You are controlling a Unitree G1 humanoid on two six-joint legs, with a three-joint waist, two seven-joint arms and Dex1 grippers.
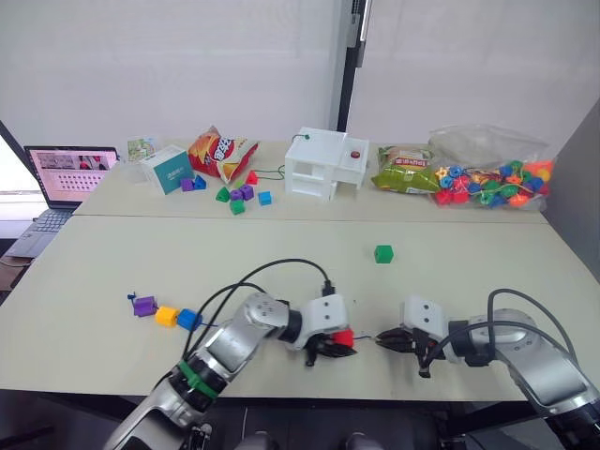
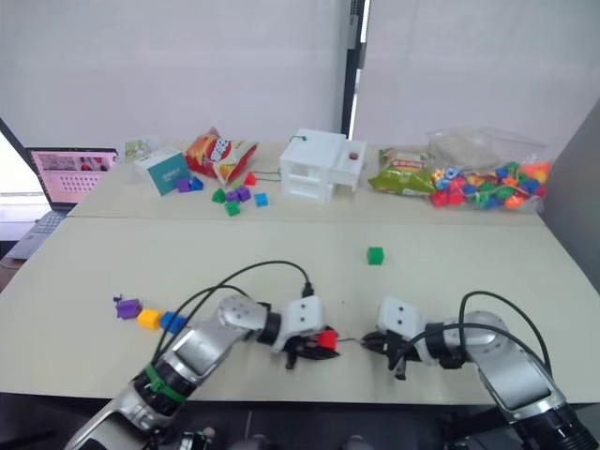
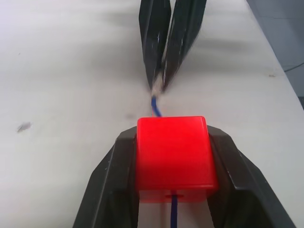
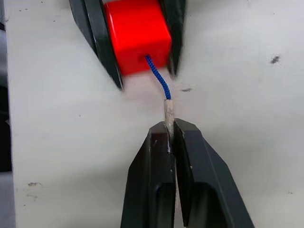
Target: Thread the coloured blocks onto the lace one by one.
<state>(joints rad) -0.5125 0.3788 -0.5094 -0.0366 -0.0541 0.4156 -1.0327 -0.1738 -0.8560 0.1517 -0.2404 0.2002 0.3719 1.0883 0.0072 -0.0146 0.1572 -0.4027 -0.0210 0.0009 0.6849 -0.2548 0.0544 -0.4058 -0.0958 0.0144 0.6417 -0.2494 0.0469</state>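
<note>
On your near worktop point(image 1: 487, 272) edge, the left pincer point(image 1: 336, 348) clamps the red block point(image 1: 344, 337) with the lace point(image 4: 158, 76) already through its bore. Your right pincer point(image 4: 169, 142) pinches the pale tip point(image 4: 167, 110). Pull askew and the tip may slip free. No writing is legible on the packets behind.
</note>
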